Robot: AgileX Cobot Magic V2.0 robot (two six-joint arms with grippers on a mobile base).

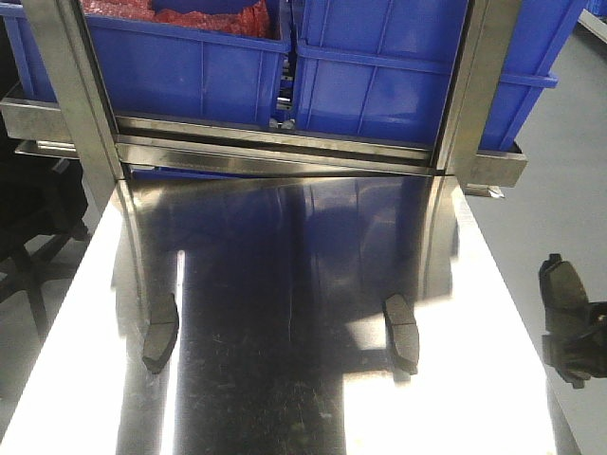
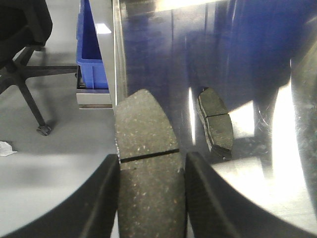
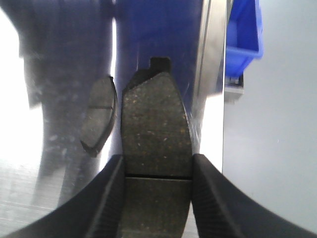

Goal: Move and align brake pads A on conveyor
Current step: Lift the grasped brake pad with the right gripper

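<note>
Left wrist view: the left end effector (image 2: pixel 151 201) is clamped on a pad (image 2: pixel 148 144), rough face up, its groove just ahead of the fingers (image 2: pixel 99 198), held over the left edge of the conveyor (image 2: pixel 163 44) with floor (image 2: pixel 59 163) beneath. Right wrist view mirrors that: the right end effector (image 3: pixel 157 201) grips a second pad (image 3: pixel 156 124) above the conveyor's right edge. On the conveyor lie a third pad (image 1: pixel 161 334), lower left of the front view, and a fourth pad (image 1: pixel 402 334), lower centre-right, well apart. The conveyor shows in every view. The carry step seems in hand; the next move calls for bringing both held pads to the conveyor and laying them lined up.
</note>
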